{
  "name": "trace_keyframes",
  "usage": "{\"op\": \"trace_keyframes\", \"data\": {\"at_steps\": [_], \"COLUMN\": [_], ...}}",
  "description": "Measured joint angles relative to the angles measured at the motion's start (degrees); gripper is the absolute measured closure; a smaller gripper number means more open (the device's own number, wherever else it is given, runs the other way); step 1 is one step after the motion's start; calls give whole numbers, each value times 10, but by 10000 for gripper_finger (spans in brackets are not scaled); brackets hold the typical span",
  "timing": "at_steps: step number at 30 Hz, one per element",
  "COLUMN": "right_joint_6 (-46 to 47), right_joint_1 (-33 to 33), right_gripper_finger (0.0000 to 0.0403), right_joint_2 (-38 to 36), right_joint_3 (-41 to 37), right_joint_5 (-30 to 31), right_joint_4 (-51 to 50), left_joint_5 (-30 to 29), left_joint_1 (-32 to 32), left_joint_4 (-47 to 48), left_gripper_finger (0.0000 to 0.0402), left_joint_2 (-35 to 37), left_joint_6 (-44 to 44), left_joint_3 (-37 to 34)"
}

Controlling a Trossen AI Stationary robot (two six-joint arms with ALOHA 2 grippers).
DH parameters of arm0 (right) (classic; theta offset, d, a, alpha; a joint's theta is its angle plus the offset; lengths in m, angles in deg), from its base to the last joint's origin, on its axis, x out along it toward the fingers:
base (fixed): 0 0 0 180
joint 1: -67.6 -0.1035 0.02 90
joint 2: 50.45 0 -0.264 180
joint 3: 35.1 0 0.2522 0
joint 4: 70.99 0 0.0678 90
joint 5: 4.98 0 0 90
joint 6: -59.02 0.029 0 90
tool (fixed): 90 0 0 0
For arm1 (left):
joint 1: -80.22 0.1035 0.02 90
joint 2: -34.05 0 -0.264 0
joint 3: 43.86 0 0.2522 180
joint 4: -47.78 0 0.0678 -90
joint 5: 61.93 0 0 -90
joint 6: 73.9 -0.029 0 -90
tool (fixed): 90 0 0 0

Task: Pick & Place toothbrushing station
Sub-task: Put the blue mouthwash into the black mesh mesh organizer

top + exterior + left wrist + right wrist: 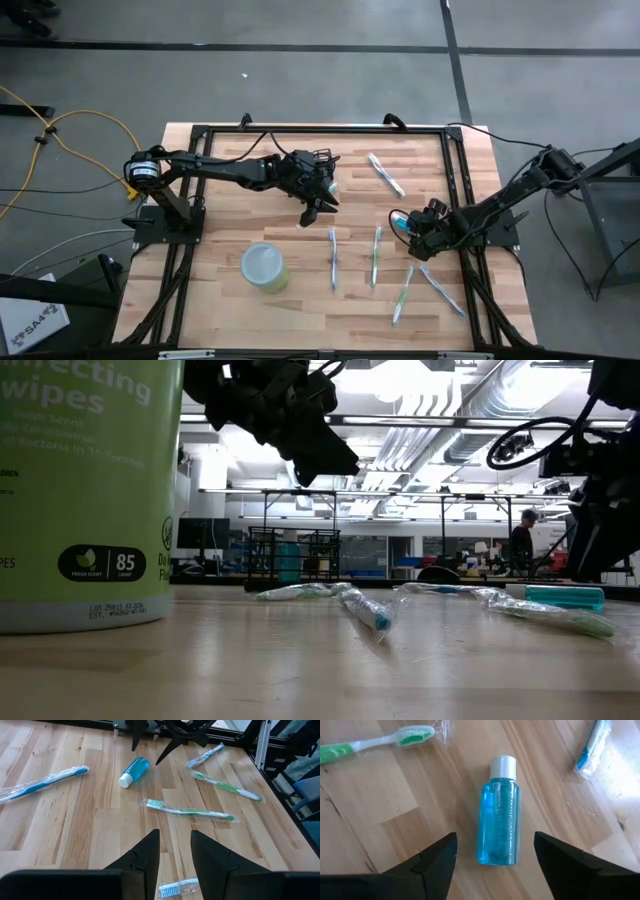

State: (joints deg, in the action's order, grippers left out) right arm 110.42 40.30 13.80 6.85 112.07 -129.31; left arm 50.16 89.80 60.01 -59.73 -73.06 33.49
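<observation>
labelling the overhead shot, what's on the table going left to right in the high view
round yellow-green cup with pale lid → left gripper → blue-handled toothbrush in clear wrap → green-handled wrapped toothbrush → small blue bottle under the open right gripper

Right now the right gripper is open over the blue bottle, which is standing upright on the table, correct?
Not quite. The blue bottle is lying on its side on the table, not upright; the right wrist view shows it flat, white cap away from the camera. The right gripper is indeed open over it.
</observation>
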Motion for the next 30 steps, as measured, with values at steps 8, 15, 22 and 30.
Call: {"op": "trace_keyframes", "data": {"at_steps": [8,15,22,30], "right_joint_6": [47,45,54,59], "right_joint_1": [12,18,18,18], "right_gripper_finger": [136,136,136,137], "right_joint_2": [0,0,0,-2], "right_joint_3": [-33,-58,-89,-104], "right_joint_5": [-2,-4,-1,7], "right_joint_4": [3,71,115,136], "left_joint_5": [0,0,0,0], "left_joint_1": [0,0,0,0], "left_joint_4": [0,1,2,2], "left_gripper_finger": [296,296,296,296], "left_joint_2": [0,0,0,0], "left_joint_6": [0,0,0,0], "left_joint_3": [0,0,0,0]}}
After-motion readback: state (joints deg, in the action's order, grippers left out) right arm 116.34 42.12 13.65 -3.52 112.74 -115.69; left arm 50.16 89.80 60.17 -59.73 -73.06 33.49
